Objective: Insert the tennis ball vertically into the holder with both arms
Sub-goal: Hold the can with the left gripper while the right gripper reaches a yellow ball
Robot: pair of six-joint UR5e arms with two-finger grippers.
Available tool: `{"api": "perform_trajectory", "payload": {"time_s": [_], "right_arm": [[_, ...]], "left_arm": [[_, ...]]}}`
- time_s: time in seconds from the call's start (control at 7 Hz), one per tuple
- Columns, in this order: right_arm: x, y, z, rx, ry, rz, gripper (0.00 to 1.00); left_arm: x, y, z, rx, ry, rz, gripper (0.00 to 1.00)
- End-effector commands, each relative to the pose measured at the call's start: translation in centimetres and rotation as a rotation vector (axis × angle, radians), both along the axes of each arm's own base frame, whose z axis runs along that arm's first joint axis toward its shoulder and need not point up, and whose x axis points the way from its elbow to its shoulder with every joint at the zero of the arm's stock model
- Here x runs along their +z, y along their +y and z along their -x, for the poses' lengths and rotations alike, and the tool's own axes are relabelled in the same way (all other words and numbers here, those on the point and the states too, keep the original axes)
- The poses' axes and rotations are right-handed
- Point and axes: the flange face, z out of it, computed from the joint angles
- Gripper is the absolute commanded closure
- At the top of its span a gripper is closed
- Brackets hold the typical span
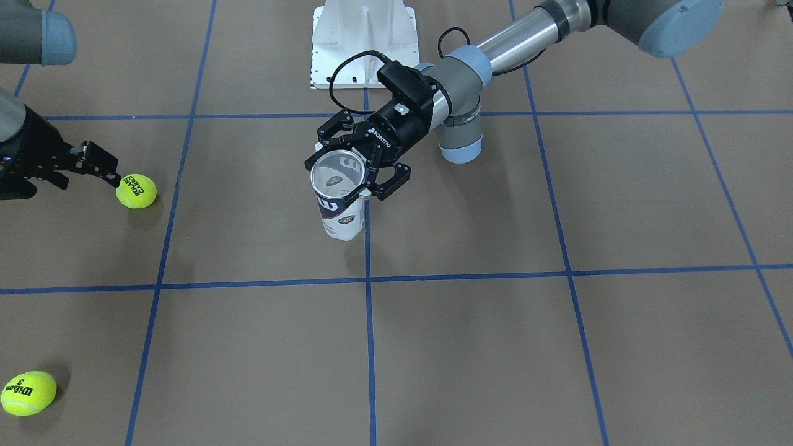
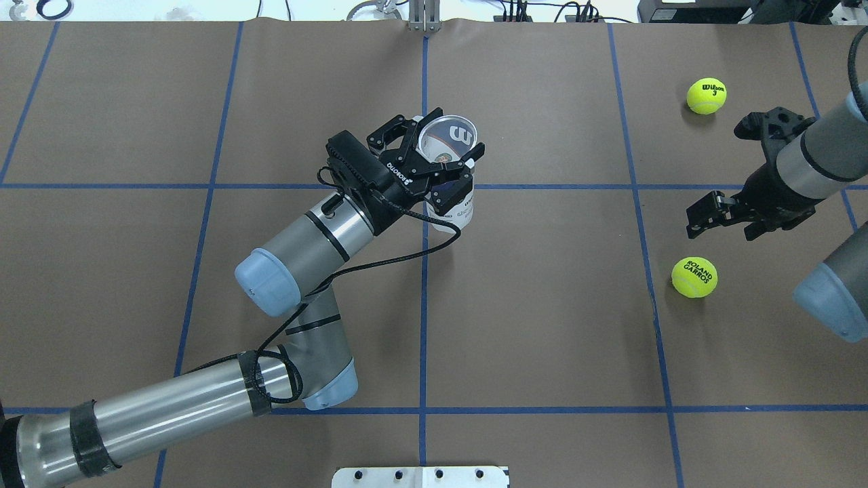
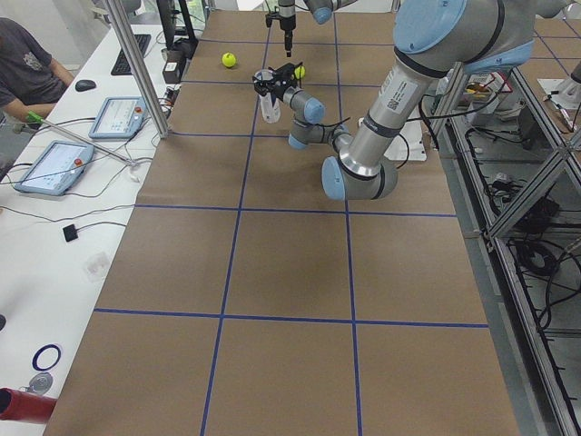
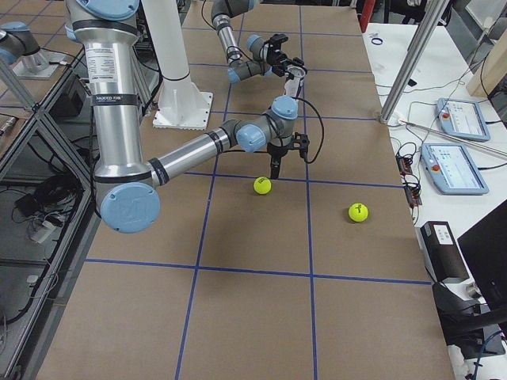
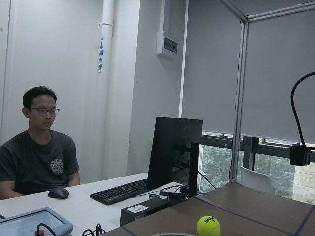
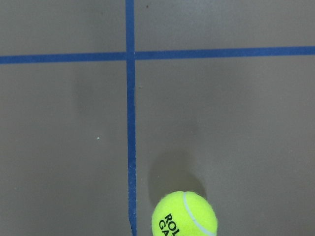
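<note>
The holder (image 1: pixel 339 210), a clear tube with a navy-and-white label, is held upright well above the table's middle with its open mouth up; it also shows in the overhead view (image 2: pixel 461 209). My left gripper (image 1: pixel 344 176) is shut on the holder from the side, just below its rim (image 2: pixel 434 163). A yellow tennis ball marked Roland Garros (image 2: pixel 694 277) lies on the table (image 1: pixel 136 191). My right gripper (image 2: pixel 736 168) is open and empty, pointing down, just beside and above this ball. The right wrist view shows the ball at its bottom edge (image 6: pixel 184 215).
A second tennis ball, marked Wilson 3 (image 2: pixel 706 95), lies farther out (image 1: pixel 28 393). The white pedestal base (image 1: pixel 362 43) stands at the robot's side. An operator (image 5: pixel 37 147) sits at a desk with a monitor and tablets beyond the table's far edge.
</note>
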Motion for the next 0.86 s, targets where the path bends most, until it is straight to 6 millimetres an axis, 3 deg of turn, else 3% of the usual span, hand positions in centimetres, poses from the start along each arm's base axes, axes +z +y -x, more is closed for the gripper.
{"api": "perform_trajectory", "payload": {"time_s": [0.0, 0.14, 0.29, 0.71], "right_arm": [[1.6, 1.8, 3.1, -0.046, 0.060, -0.015, 0.00], [2.0, 2.4, 4.3, -0.064, 0.084, -0.035, 0.01], [2.4, 2.6, 4.4, -0.071, 0.090, -0.033, 0.01], [4.2, 3.0, 6.1, -0.096, 0.102, -0.050, 0.02]], "left_arm": [[0.1, 0.1, -0.1, 0.001, 0.002, -0.001, 0.30], [0.2, 0.1, -0.2, 0.002, 0.001, 0.000, 0.29], [1.5, 0.3, -0.1, 0.006, -0.012, 0.008, 0.29], [1.9, 0.4, -0.2, 0.006, -0.022, 0.010, 0.29]]}}
